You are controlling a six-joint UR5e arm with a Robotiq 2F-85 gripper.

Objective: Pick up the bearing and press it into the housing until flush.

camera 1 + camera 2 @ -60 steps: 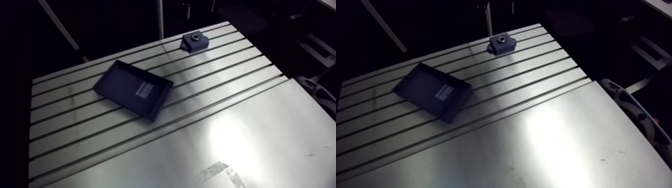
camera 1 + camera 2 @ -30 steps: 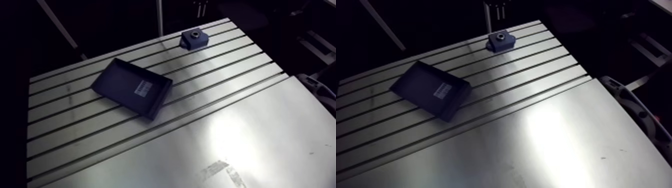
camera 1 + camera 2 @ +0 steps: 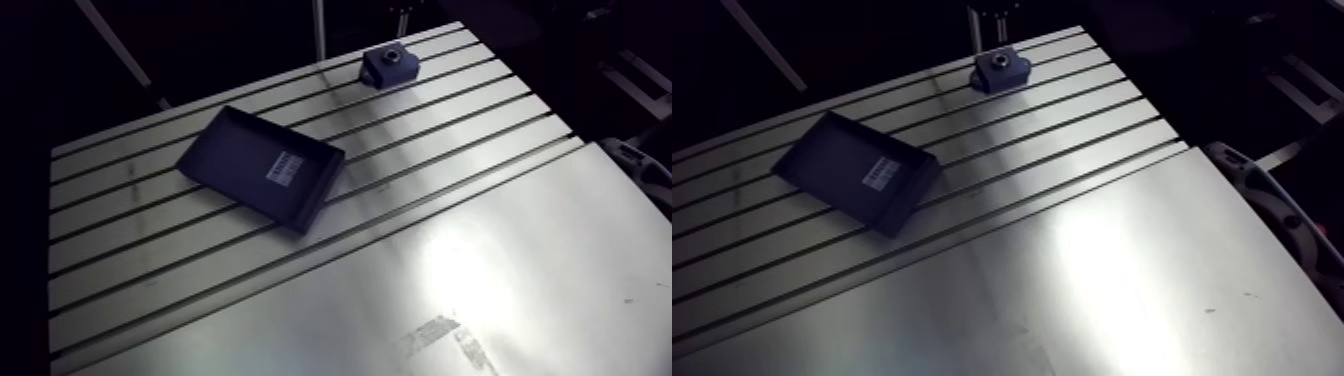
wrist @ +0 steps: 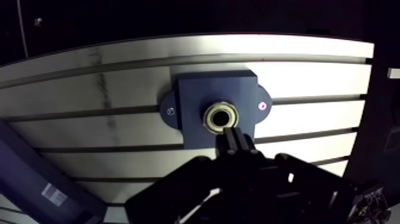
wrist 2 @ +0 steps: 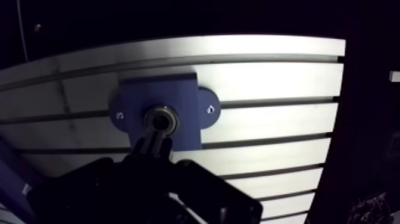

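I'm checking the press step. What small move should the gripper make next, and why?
Probably a short, straight push down. The bearing already sits in the bore of the blue housing, and the gripper, fingers shut together, has its tips still a gap above the ring. Whether it is flush cannot be told, so keep the push small.

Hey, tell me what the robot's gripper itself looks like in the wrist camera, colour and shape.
In the wrist view the gripper looks black all over. It has a broad, angular body with jointed links on either side, narrowing to two slim, straight, flat-sided fingers. No labels or markings show on it.
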